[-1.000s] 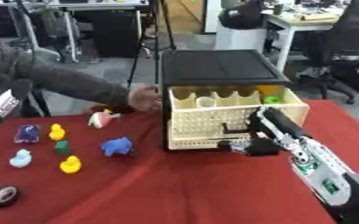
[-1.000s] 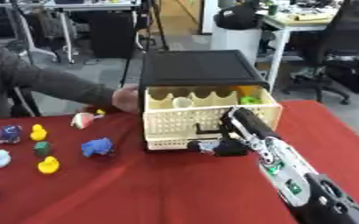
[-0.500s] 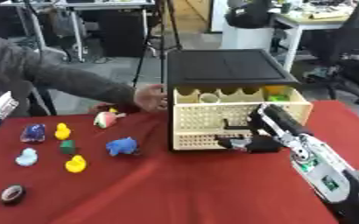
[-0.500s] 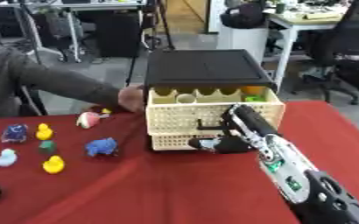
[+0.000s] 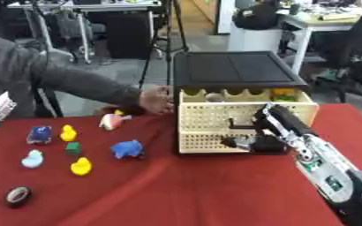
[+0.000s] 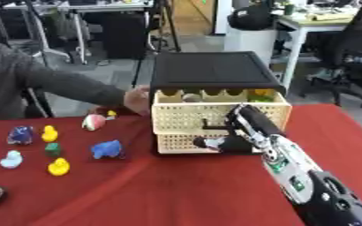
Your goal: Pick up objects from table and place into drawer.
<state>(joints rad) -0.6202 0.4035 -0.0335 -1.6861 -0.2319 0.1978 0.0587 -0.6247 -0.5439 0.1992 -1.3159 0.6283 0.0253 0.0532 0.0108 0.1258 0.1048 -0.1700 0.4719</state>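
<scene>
The right hand (image 5: 265, 142) has its fingers (image 5: 234, 142) curled at the front of the cream drawer (image 5: 246, 118); whether they pinch anything cannot be told. The drawer stands pulled out under a black-topped cabinet (image 5: 234, 69), holding yellow and green pieces (image 5: 283, 93) at its back. A person's hand (image 5: 156, 100) touches the drawer's left side, while a blue toy (image 5: 126, 149), yellow ducks (image 5: 81, 166) and other small toys lie on the red tabletop (image 5: 176, 190).

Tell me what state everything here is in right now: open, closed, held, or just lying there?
Top drawer: pulled open, toys inside.
Lower drawer: closed.
Right hand: fingers curled at the drawer front.
Person's hand: resting against the drawer unit's side.
Blue toy: loose on the table.
Yellow duck: upright, untouched.
</scene>
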